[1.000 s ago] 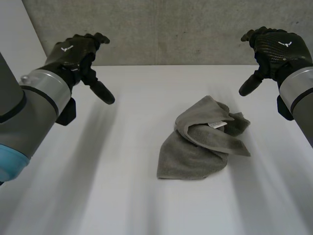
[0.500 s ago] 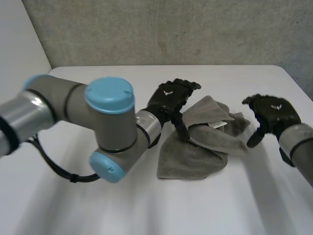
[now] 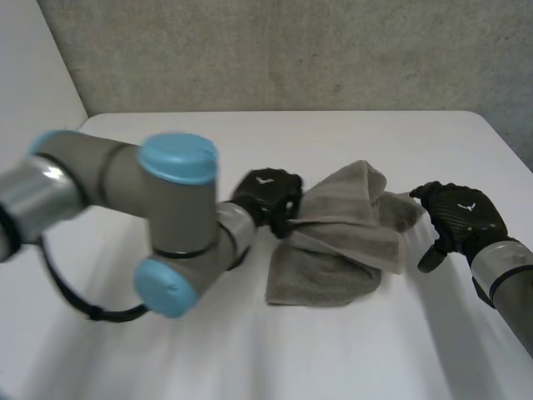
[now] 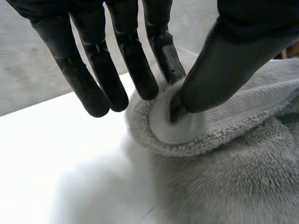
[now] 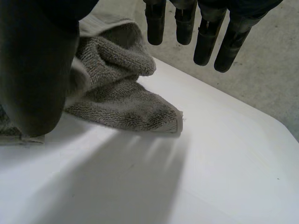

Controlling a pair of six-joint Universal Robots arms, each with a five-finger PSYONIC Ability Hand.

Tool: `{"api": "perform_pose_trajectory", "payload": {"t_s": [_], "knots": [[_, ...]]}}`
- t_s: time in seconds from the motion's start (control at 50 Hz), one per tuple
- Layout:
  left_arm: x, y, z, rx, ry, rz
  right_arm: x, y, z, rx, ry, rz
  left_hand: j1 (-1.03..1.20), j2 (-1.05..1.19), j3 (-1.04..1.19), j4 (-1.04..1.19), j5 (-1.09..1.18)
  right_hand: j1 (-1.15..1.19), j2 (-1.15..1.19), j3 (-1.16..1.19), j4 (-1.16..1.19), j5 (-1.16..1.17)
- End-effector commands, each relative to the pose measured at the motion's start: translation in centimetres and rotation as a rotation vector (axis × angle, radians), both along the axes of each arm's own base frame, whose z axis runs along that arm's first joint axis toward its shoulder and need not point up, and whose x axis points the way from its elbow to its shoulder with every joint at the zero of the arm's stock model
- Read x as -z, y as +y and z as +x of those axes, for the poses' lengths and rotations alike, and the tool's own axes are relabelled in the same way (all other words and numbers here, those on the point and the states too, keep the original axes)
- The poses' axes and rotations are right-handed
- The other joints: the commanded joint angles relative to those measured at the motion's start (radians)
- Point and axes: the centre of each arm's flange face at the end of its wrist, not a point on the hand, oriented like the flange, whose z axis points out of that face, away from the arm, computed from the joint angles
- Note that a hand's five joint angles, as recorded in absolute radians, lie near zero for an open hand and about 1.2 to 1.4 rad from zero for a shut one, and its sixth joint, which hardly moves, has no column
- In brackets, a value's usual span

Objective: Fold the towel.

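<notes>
A crumpled grey towel (image 3: pixel 333 258) lies in a heap at the middle of the white table (image 3: pixel 166 367). My left hand (image 3: pixel 265 193) is at the towel's left edge. In the left wrist view its thumb (image 4: pixel 233 60) presses a rolled fold of the towel (image 4: pixel 187 126) against a finger, so the hand is shut on that fold. My right hand (image 3: pixel 458 218) hovers just right of the towel, open, with straight fingers. In the right wrist view its fingers (image 5: pixel 205 32) hang above the table beyond a towel corner (image 5: pixel 140 112), and its thumb (image 5: pixel 32 70) is close beside the cloth.
The left arm (image 3: pixel 158 217) reaches across the table's left half, its elbow low over the surface. A grey wall (image 3: pixel 291 50) stands behind the table's far edge. The table's right edge runs close to the right hand.
The left hand has gone from open to pinching the towel's left fold and has drawn it slightly leftwards. The right hand has come down and stays beside the towel's right side.
</notes>
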Motion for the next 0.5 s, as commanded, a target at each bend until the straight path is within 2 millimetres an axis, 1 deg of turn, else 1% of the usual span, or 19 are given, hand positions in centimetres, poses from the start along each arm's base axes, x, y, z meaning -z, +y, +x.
{"api": "perform_pose_trajectory", "payload": {"t_s": [0.02, 0.04, 0.06, 0.1, 0.12, 0.16, 0.2, 0.22, 0.26, 0.28, 0.32, 0.34, 0.36, 0.38, 0.4, 0.42, 0.44, 0.48, 0.5], "knots": [[-2.2, 1.2, 6.6, -0.117, -0.008, -0.008, 0.1, 0.4, 0.1, -0.004, 0.000, 0.005, 0.068, 0.045, 0.022, 0.043, 0.032, -0.056, -0.071, -0.070, -0.082, -0.059], [-2.1, 1.1, 8.1, -0.148, -0.007, -0.018, 0.1, 0.4, 0.1, -0.004, 0.000, 0.005, 0.068, 0.045, 0.022, 0.043, 0.032, -0.056, -0.071, -0.070, -0.082, -0.059], [-2.1, 1.1, 8.1, -0.149, -0.007, -0.018, 0.0, 0.6, 0.2, -0.009, 0.000, 0.002, 0.068, 0.045, 0.022, 0.043, 0.032, -0.056, -0.071, -0.070, -0.082, -0.059], [-2.1, 1.6, 11.0, -0.190, 0.000, -0.041, -0.2, 0.7, 0.3, -0.014, -0.001, -0.004, 0.068, 0.045, 0.022, 0.043, 0.032, -0.056, -0.071, -0.070, -0.082, -0.059], [-2.1, 1.6, 11.1, -0.190, 0.000, -0.042, -0.2, 0.8, 0.5, -0.021, -0.003, -0.005, 0.068, 0.045, 0.022, 0.043, 0.032, -0.056, -0.071, -0.070, -0.082, -0.059], [-1.7, 2.2, 13.5, -0.208, -0.012, -0.057, -0.2, 1.0, 0.8, -0.029, -0.006, -0.004, 0.068, 0.045, 0.022, 0.043, 0.032, -0.056, -0.071, -0.070, -0.082, -0.059], [-1.3, 2.4, 14.4, -0.206, -0.024, -0.072, -0.3, 1.3, 1.3, -0.049, -0.008, -0.008, 0.068, 0.045, 0.022, 0.043, 0.032, -0.056, -0.071, -0.070, -0.082, -0.059], [-1.3, 2.4, 14.4, -0.206, -0.024, -0.072, -0.3, 1.3, 1.3, -0.049, -0.008, -0.008, 0.068, 0.045, 0.022, 0.043, 0.032, -0.056, -0.071, -0.070, -0.082, -0.059], [-0.6, 2.6, 15.9, -0.200, -0.061, -0.111, -0.3, 1.4, 1.4, -0.053, -0.010, -0.010, 0.068, 0.045, 0.022, 0.043, 0.032, -0.056, -0.071, -0.070, -0.082, -0.059], [-0.6, 2.6, 15.9, -0.200, -0.061, -0.111, -0.3, 1.6, 1.6, -0.061, -0.010, -0.012, 0.068, 0.045, 0.022, 0.043, 0.032, -0.056, -0.071, -0.070, -0.082, -0.059], [-0.5, 2.1, 17.1, -0.209, -0.075, -0.160, -0.3, 1.7, 1.8, -0.067, -0.011, -0.015, 0.068, 0.045, 0.022, 0.043, 0.032, -0.056, -0.071, -0.070, -0.082, -0.059], [-0.5, 2.1, 17.1, -0.209, -0.075, -0.160, -0.3, 1.8, 2.0, -0.074, -0.011, -0.016, 0.068, 0.045, 0.022, 0.043, 0.032, -0.056, -0.071, -0.070, -0.082, -0.059], [-0.4, 2.0, 17.1, -0.201, -0.072, -0.170, -0.3, 1.9, 2.2, -0.081, -0.012, -0.019, -0.030, -0.053, -0.076, -0.056, -0.067, -0.056, -0.071, -0.070, -0.082, -0.059], [-0.7, 2.0, 16.8, -0.186, -0.062, -0.181, -0.3, 1.9, 2.2, -0.081, -0.012, -0.019, -0.578, -0.601, -0.624, -0.603, -0.614, -0.056, -0.071, -0.070, -0.082, -0.059], [-0.7, 2.0, 16.8, -0.186, -0.062, -0.182, -0.3, 1.9, 2.3, -0.084, -0.012, -0.022, -0.583, -0.606, -0.629, -0.608, -0.620, -0.056, -0.071, -0.070, -0.082, -0.059], [-1.0, 2.2, 16.1, -0.156, -0.050, -0.194, -0.3, 1.9, 2.3, -0.084, -0.012, -0.022, -1.036, -1.060, -1.083, -1.062, -1.073, -0.056, -0.071, -0.070, -0.082, -0.059], [-1.0, 2.2, 16.1, -0.156, -0.050, -0.194, -0.3, 1.9, 2.3, -0.084, -0.013, -0.027, -1.041, -1.064, -1.087, -1.066, -1.078, -0.056, -0.071, -0.070, -0.082, -0.059], [-1.7, 2.5, 13.4, -0.071, -0.017, -0.216, -0.2, 1.8, 2.3, -0.084, -0.013, -0.030, -1.109, -1.132, -1.155, -1.134, -1.145, -0.056, -0.071, -0.070, -0.082, -0.059], [-1.7, 2.5, 13.3, -0.071, -0.017, -0.216, -0.2, 1.8, 2.3, -0.082, -0.013, -0.031, -1.109, -1.132, -1.155, -1.134, -1.145, -0.056, -0.071, -0.070, -0.082, -0.059]]}}
